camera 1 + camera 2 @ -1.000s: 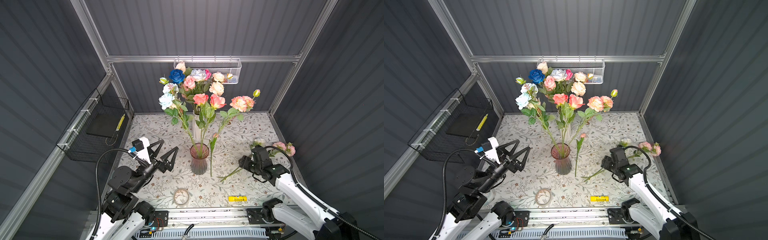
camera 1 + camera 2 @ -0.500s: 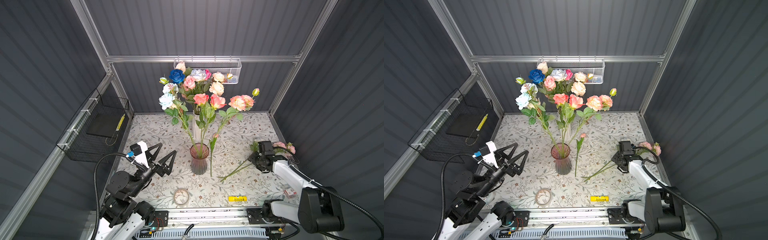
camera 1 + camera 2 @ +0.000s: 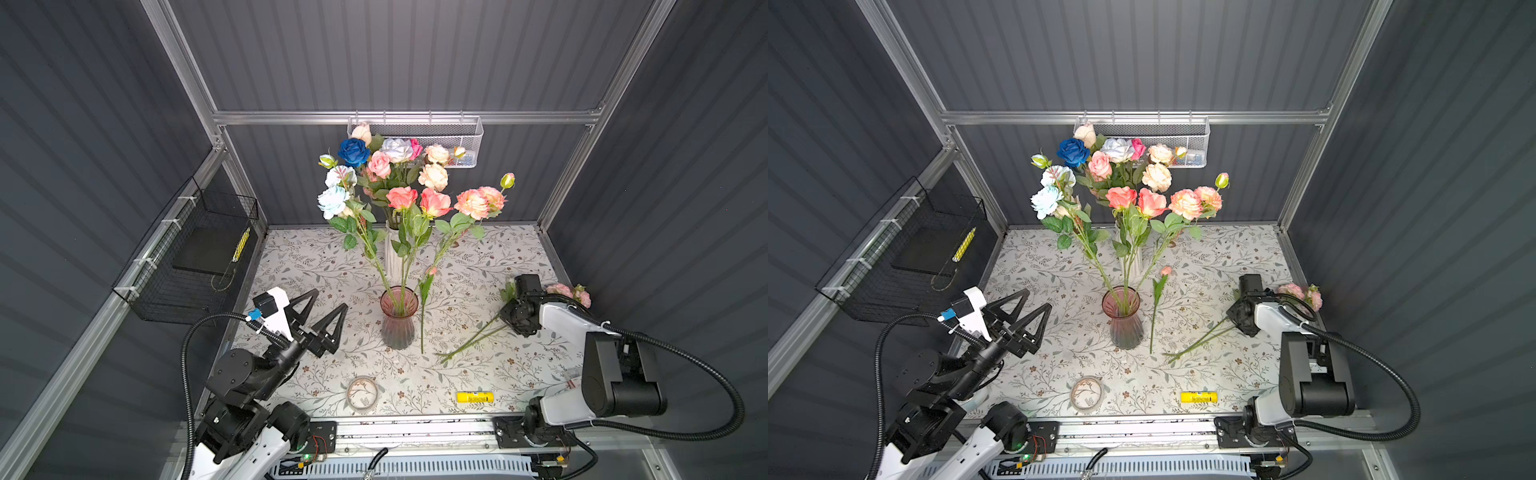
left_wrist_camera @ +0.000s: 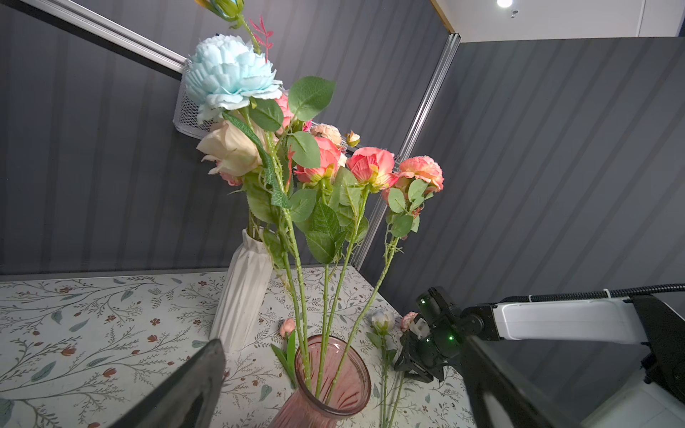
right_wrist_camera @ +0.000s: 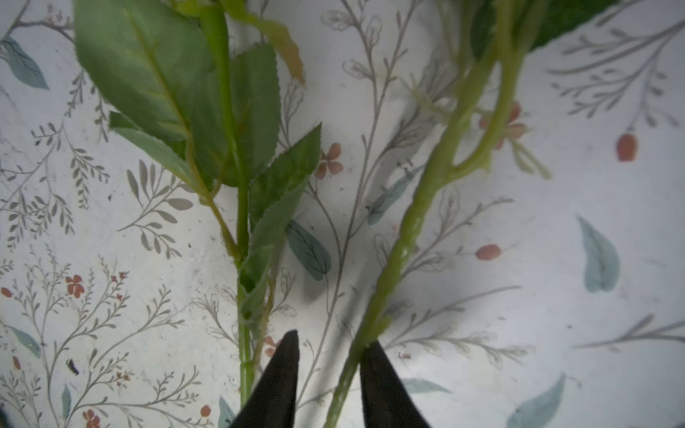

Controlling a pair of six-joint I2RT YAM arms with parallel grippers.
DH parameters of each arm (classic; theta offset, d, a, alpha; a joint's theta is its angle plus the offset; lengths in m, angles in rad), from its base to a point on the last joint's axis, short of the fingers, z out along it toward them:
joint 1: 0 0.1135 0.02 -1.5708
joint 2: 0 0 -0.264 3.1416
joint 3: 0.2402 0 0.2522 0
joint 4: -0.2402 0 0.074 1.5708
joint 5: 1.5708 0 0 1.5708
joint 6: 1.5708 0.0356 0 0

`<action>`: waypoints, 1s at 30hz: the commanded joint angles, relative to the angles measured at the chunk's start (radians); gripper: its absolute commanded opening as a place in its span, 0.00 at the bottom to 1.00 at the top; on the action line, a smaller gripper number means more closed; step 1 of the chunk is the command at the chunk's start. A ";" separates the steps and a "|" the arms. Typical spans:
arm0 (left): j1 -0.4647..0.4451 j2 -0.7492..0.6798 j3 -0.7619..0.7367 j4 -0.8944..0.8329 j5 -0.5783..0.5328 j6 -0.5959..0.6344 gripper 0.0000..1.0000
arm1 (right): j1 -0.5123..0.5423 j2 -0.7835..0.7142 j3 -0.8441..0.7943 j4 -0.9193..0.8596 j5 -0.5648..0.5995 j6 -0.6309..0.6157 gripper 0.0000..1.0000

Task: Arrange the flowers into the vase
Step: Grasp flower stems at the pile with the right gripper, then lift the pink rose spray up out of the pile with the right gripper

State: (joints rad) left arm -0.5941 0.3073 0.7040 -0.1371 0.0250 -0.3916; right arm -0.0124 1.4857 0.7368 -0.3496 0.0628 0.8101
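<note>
Over to the right claw [image 5: 331, 344] first: down low on the floral-printed worktop [image 3: 299, 257], narrowed to a slim gap, straddling one thick green stem [image 5: 406, 237]. Touching that stem with one black fingertip [image 5: 381, 381], clear of it on the other side, so nothing clamped. Just beside, outside the gap, a second, leafier green stem [image 5: 242, 352].

Wider now, in both top views: two long loose flowers [image 3: 471, 340] lying flat at the right of the worktop, one's pink heads [image 3: 561, 289] close to the right edge, the other's white head further in, bare ends angled toward the middle. One short pink bud stem [image 3: 422, 320] lying just right of the ribbed pink glass vase [image 3: 397, 328].

In that pink vase, upright mid-worktop: several tall stems already standing, with pale blue, coral and peach blooms [image 3: 432, 203] fanned out above. Behind it, a white fluted vase [image 3: 390, 259] packed with deep blue, pink and cream blooms [image 3: 380, 162].

And the left claw [image 3: 329, 300]: spread fully wide, gripping nothing, hanging above the worktop left of the pink vase, apart from it, aimed at the bouquet.
</note>
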 commanded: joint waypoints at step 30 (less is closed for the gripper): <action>0.005 0.172 0.253 -0.074 0.171 0.104 1.00 | 0.098 -0.959 -0.120 0.243 -0.331 -0.170 0.00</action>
State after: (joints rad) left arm -0.5941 0.4530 0.9112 -0.2058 0.1131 -0.3172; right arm 0.0734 0.5961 0.6289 -0.1642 -0.1883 0.6640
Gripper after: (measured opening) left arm 0.997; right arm 0.061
